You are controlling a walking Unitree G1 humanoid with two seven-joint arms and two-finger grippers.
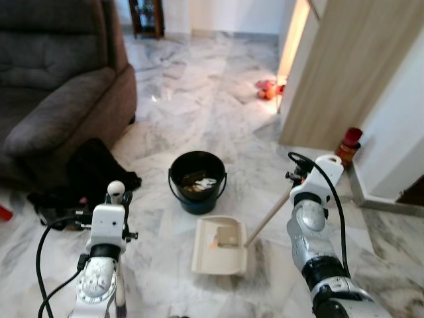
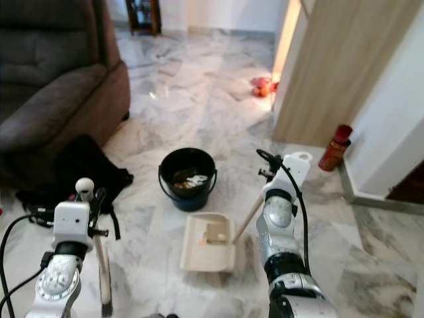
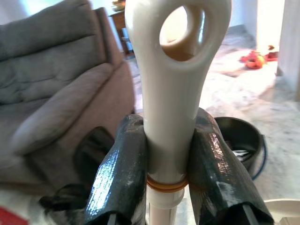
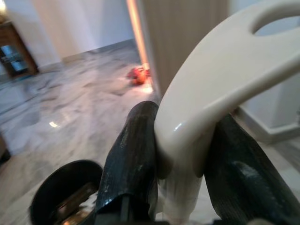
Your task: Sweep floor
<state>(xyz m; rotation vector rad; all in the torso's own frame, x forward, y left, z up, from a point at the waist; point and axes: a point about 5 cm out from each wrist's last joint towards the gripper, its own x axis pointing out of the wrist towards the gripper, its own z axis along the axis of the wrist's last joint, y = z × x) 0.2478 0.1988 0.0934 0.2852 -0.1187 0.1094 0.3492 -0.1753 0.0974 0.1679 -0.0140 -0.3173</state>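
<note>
Both jaws pinch handles: left gripper (image 3: pixel 168 164) broom handle (image 3: pixel 176 70), right gripper (image 4: pixel 187 164) dustpan (image 1: pixel 220 246) beside bucket (image 1: pixel 197 180).

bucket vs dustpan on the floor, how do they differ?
Colour: the bucket is black, the dustpan cream.
Shape: the bucket is round and deep with a bail handle; the dustpan is a flat, shallow tray on a long pole.
Hold: the bucket stands free on the marble floor; the dustpan's pole top is clamped in the right gripper.
Both hold some debris and sit close together.
</note>
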